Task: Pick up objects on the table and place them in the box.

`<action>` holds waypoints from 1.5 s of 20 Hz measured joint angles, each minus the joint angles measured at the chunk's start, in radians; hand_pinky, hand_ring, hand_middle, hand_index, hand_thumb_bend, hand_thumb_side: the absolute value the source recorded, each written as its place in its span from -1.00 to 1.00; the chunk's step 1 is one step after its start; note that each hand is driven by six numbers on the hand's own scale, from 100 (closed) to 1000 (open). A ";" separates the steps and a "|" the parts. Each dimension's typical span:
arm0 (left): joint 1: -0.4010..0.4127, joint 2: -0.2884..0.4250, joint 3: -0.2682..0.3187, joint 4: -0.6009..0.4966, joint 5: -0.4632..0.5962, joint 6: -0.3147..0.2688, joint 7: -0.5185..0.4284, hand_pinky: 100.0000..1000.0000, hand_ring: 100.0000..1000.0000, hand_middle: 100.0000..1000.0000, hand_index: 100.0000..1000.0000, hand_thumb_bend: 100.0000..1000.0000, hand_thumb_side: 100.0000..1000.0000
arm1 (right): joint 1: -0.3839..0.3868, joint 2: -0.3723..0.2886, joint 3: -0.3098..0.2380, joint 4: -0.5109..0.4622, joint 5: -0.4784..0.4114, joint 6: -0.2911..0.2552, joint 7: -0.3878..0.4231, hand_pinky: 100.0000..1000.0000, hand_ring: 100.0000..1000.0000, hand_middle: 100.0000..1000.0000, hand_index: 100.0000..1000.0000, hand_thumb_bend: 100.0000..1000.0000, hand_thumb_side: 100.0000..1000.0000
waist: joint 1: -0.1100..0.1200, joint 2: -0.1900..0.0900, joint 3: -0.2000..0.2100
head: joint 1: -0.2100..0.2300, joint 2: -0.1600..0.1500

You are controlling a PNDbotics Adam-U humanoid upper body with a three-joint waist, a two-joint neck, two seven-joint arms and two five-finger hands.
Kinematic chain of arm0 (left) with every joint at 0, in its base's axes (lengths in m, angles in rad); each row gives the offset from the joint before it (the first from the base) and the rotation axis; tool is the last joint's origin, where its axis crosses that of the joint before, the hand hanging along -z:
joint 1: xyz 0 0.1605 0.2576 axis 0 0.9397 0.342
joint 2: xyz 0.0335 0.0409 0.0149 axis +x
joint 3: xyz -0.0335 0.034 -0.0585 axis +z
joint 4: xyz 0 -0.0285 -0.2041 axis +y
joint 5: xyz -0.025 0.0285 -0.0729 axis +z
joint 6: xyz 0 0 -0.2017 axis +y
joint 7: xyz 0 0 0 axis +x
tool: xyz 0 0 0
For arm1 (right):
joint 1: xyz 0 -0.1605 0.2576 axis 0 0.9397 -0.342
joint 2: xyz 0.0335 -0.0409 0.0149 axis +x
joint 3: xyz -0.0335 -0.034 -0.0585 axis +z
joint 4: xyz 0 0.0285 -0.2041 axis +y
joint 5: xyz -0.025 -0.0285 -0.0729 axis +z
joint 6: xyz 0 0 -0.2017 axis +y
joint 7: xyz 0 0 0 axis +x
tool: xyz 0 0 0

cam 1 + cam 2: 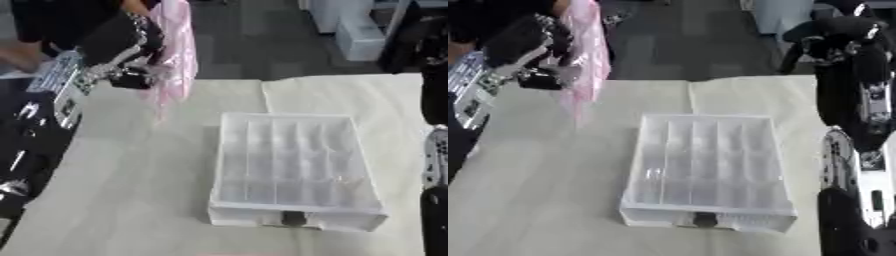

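Note:
A clear plastic box (293, 170) with many small compartments lies on the cloth-covered table (131, 190), a dark latch at its near edge. My left hand (131, 50) is raised at the upper left, above the table's far left corner, its fingers curled round a pink translucent bag (175, 55) that hangs down from it. The bag's lower end dangles over the table, left of and behind the box. My right hand (833, 37) hangs at the upper right in the right eye view, fingers curled, holding nothing that I can see.
My right arm (855, 165) runs down the right edge, close beside the box. My left arm's silver links (61, 85) fill the left edge. Beyond the table lies grey floor with white cabinets (350, 25) at the back.

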 measured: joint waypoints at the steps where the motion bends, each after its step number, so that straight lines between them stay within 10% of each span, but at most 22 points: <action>1: -0.017 -0.001 -0.008 -0.002 0.007 -0.004 -0.005 -1.00 -1.00 -0.85 -0.65 -0.92 -1.00 | 0.000 0.000 0.000 0.000 0.000 0.000 0.000 -0.38 0.22 0.64 0.44 -1.00 0.39 | 0.000 0.000 0.000 | 0.000 0.000; 20: -0.150 -0.195 -0.154 0.142 0.228 -0.150 -0.300 -1.00 -0.95 -0.81 -0.61 -1.00 -1.00 | 0.000 0.016 0.006 -0.007 0.000 0.012 0.000 -0.38 0.22 0.64 0.44 -1.00 0.39 | 0.009 -0.003 -0.030 | 0.000 0.000; 30: -0.148 -0.254 -0.205 0.125 0.439 -0.016 -0.509 -1.00 -0.70 -0.49 -0.37 -0.90 -0.75 | -0.001 0.017 0.007 -0.007 0.002 0.018 0.003 -0.38 0.22 0.64 0.44 -1.00 0.39 | 0.009 0.000 -0.037 | 0.000 0.000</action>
